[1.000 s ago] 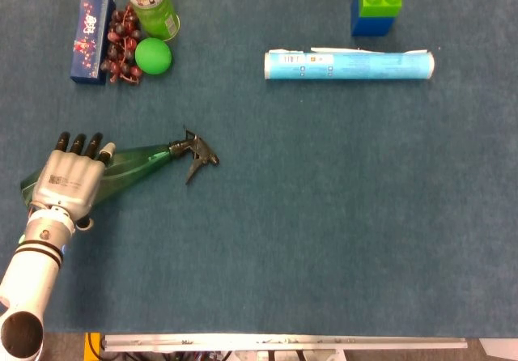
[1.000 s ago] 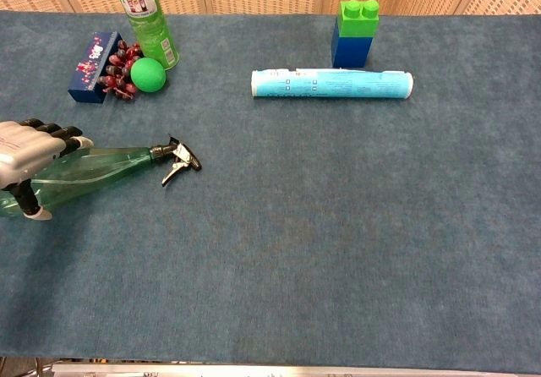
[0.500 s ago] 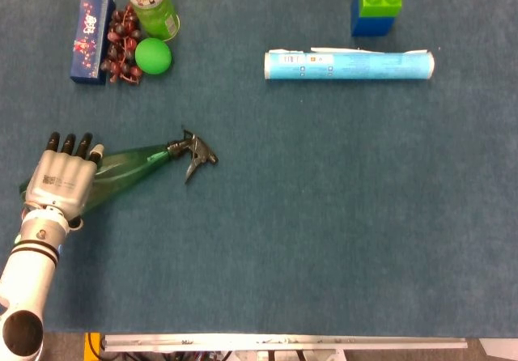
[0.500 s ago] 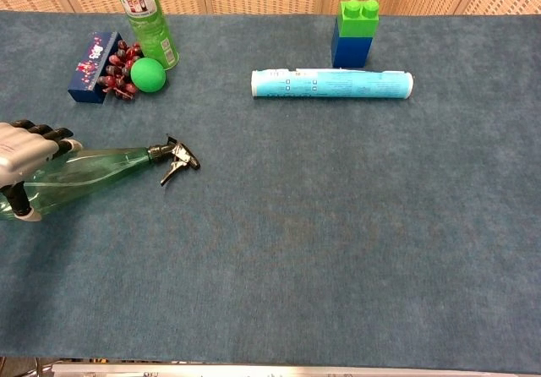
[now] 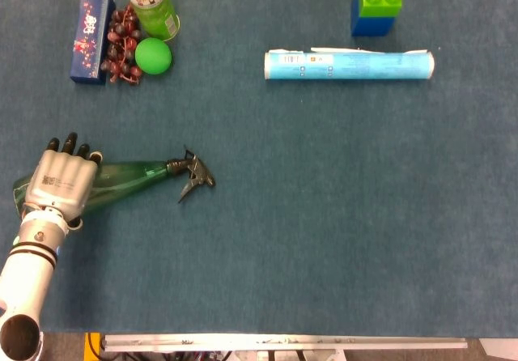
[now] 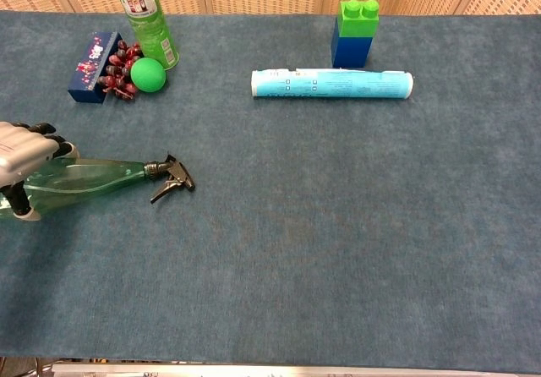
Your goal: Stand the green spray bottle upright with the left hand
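The green spray bottle (image 5: 129, 178) (image 6: 89, 177) lies on its side on the blue table, its black trigger nozzle (image 5: 193, 177) (image 6: 171, 180) pointing right. My left hand (image 5: 58, 184) (image 6: 24, 162) lies over the bottle's wide base end at the far left, fingers curled over the top and thumb under its near side, gripping it. The base is mostly hidden beneath the hand. My right hand shows in neither view.
At the back left stand a green can (image 5: 150, 3), a green ball (image 5: 152, 56), dark red grapes (image 5: 120, 44) and a blue box (image 5: 90, 26). A light blue tube (image 5: 348, 64) lies at the back centre, with a green-and-blue block (image 5: 377, 5) behind it.
The left hand drew slightly back and left along the bottle, and the bottle swung so its nozzle end dropped nearer the front and now lies almost level.
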Action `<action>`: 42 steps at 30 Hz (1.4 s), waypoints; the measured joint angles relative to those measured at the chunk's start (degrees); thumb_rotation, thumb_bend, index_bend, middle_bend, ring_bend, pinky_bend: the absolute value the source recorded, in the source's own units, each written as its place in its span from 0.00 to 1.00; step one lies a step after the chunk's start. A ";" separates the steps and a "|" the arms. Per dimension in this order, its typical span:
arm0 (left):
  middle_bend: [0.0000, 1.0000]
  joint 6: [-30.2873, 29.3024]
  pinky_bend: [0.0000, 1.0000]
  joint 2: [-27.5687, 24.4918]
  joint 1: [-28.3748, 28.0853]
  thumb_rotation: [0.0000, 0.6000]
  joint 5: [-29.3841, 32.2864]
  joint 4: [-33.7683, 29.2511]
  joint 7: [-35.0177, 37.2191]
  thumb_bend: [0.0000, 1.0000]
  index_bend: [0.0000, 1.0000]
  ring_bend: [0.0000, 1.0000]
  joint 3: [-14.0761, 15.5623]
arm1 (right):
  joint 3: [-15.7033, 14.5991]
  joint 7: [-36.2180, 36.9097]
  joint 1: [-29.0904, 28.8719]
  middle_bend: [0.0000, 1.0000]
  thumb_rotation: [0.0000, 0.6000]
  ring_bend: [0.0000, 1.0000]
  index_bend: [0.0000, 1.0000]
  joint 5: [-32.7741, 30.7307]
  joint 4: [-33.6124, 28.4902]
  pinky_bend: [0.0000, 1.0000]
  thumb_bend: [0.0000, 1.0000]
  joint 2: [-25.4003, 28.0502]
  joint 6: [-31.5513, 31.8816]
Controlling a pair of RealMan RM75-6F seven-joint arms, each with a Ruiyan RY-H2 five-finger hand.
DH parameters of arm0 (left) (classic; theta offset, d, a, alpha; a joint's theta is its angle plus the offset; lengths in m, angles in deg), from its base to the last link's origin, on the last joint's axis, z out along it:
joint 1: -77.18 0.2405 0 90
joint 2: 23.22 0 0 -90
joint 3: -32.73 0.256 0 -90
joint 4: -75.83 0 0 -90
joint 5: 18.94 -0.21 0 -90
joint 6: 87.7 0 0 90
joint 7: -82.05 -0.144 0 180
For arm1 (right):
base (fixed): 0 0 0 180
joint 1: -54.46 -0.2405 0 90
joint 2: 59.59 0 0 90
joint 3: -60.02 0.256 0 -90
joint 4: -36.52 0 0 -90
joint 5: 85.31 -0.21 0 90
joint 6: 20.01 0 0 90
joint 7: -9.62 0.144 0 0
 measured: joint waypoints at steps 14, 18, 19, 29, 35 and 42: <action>0.27 -0.22 0.15 -1.12 1.62 1.00 -4.32 -0.04 4.09 0.09 0.30 0.05 0.48 | 0.02 -0.01 0.01 0.34 1.00 0.26 0.48 -0.05 0.01 0.36 0.10 -0.02 0.01; 0.27 0.12 0.15 -1.85 2.24 1.00 -5.71 -0.28 6.67 0.09 0.31 0.05 0.17 | 0.03 0.12 0.04 0.34 1.00 0.25 0.48 -0.03 0.05 0.36 0.10 0.01 0.04; 0.28 0.31 0.15 -2.08 2.36 1.00 -5.92 -0.39 7.36 0.09 0.31 0.05 0.06 | 0.04 0.16 0.04 0.34 1.00 0.26 0.48 -0.03 0.07 0.36 0.10 0.01 0.05; 0.30 2.68 0.16 -4.88 4.09 1.00 -9.68 -0.86 15.69 0.09 0.33 0.07 -1.06 | 0.09 0.29 -0.01 0.34 1.00 0.25 0.48 -0.11 0.14 0.36 0.10 0.01 -0.09; 0.31 3.56 0.16 -6.20 5.47 1.00 -12.69 -0.61 20.85 0.09 0.34 0.07 -1.76 | 0.11 0.27 -0.07 0.34 1.00 0.26 0.48 -0.17 0.17 0.36 0.10 0.01 -0.23; 0.31 5.28 0.16 -7.66 7.20 1.00 -16.58 0.10 27.46 0.09 0.34 0.07 -2.59 | 0.11 0.23 -0.05 0.34 1.00 0.26 0.48 -0.19 0.16 0.36 0.10 0.00 -0.20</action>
